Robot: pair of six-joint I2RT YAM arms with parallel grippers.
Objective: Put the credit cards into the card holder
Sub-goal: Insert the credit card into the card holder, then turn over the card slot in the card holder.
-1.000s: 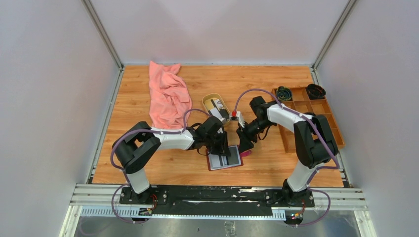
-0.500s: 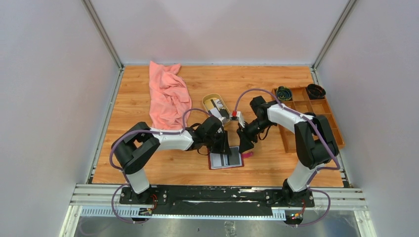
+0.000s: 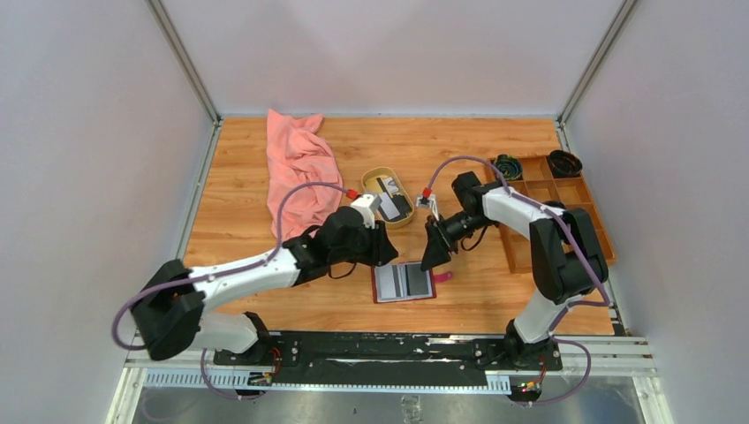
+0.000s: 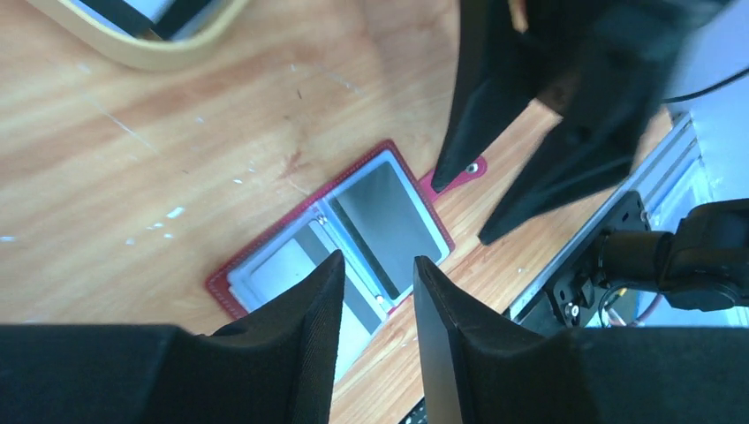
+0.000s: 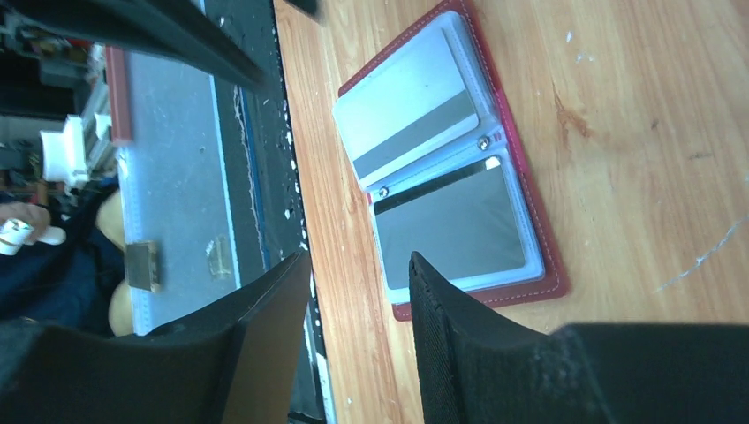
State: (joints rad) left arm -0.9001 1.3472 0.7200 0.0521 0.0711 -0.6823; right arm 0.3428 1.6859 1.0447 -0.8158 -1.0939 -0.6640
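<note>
The dark red card holder (image 3: 404, 282) lies open and flat on the table, with a pale striped card (image 5: 407, 117) and a dark grey card (image 5: 452, 230) in its clear sleeves. More credit cards (image 3: 389, 198), black and white, sit in the oval tan dish (image 3: 370, 178) behind it. My left gripper (image 3: 389, 252) hovers just left of and above the holder (image 4: 265, 265), open with nothing between its fingers. My right gripper (image 3: 432, 259) hangs at the holder's right edge beside the snap tab (image 4: 461, 174), also open and empty. The holder (image 5: 530, 265) shows beyond its fingertips.
A pink cloth (image 3: 300, 172) lies at the back left. At the right stands a brown wooden compartment tray (image 3: 565, 221) with dark round items in its far cells. The table's near edge and black rail (image 3: 380, 346) run just below the holder.
My left arm has swung its shoulder far to the left and its gripper has lifted back off the holder. My right gripper has risen slightly at the holder's right edge.
</note>
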